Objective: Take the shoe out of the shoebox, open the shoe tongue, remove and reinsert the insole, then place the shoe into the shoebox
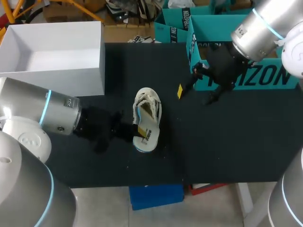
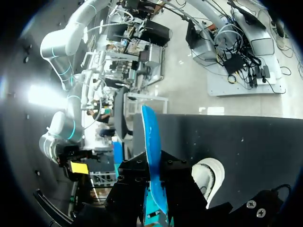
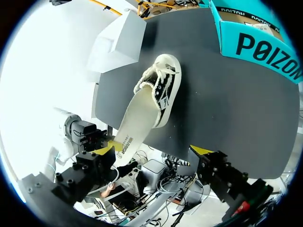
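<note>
Counting gave one shoe (image 1: 150,100), one insole (image 1: 147,128), one white shoebox (image 1: 52,78) and two teal boxes (image 1: 262,80). The shoe stood on its sole near the middle of the black table (image 1: 227,142), outside the shoebox and well apart from it. It was cream with a black side panel, its laces loose and its mouth open. The insole, cream on top and blue underneath, ran from inside the shoe out past the heel. The left gripper (image 1: 134,131) was clamped on that free end, one finger against each face. The right gripper (image 1: 194,92) hung over the table beside the teal boxes, its fingers spread wide, apart from the shoe.
</note>
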Controlling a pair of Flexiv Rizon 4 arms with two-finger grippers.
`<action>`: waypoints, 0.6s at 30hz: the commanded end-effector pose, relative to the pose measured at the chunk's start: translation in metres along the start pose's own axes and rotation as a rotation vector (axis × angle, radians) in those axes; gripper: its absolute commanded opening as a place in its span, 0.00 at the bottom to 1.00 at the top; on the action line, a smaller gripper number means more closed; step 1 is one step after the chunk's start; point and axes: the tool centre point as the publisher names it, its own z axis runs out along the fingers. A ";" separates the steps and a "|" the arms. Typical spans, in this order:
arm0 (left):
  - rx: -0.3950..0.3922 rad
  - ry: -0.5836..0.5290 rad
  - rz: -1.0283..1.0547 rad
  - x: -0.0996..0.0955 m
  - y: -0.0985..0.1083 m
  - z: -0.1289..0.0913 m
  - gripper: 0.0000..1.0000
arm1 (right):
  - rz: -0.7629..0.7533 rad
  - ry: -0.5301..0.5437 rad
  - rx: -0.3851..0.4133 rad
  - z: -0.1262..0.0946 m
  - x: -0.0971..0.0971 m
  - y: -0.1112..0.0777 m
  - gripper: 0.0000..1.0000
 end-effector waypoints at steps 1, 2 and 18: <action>-0.015 -0.049 0.019 -0.005 -0.016 -0.011 0.00 | 0.000 -0.001 0.001 0.000 0.000 0.001 1.00; -0.016 -0.059 0.025 -0.008 -0.017 -0.012 0.00 | 0.000 -0.001 0.001 0.000 0.000 0.001 1.00; -0.046 -0.188 0.093 -0.015 -0.027 -0.024 0.00 | 0.000 -0.001 0.001 0.000 0.000 0.001 1.00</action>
